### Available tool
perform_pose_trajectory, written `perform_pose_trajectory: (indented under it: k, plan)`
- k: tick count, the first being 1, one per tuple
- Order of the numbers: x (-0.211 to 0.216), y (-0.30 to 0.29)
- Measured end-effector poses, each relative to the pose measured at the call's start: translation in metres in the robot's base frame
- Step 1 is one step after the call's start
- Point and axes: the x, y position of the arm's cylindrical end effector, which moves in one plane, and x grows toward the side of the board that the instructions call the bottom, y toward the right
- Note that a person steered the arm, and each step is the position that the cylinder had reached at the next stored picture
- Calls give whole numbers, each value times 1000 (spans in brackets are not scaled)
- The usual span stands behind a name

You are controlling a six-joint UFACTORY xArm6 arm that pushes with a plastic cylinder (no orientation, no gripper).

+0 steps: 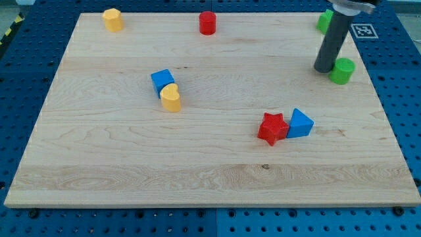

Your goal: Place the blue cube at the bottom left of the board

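Observation:
The blue cube (162,80) sits left of the board's middle, touching a yellow heart-shaped block (171,97) just below and right of it. My tip (325,68) is far off at the view's upper right, right beside a green cylinder (342,70) on its left side. The rod rises from there to the view's top edge.
A red star (272,128) and a blue triangular block (300,123) touch each other right of centre. A yellow block (113,20) is at the top left, a red cylinder (208,22) at top centre, and a green block (323,21) at top right, partly behind the rod. The wooden board (99,171) lies on a blue perforated table.

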Motion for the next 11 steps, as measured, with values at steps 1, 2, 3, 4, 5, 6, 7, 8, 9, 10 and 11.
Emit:
perform_pose_trajectory:
  k: [1,2,3,4,5,6,7,8,9,10,11]
  plan:
    - [6,7]
    - [8,-8]
    - [20,-54]
    - [51,-81]
    - [52,-82]
    - [52,-82]
    - [79,-76]
    - [68,-93]
    - [39,-165]
    - [17,-241]
    - [15,-260]
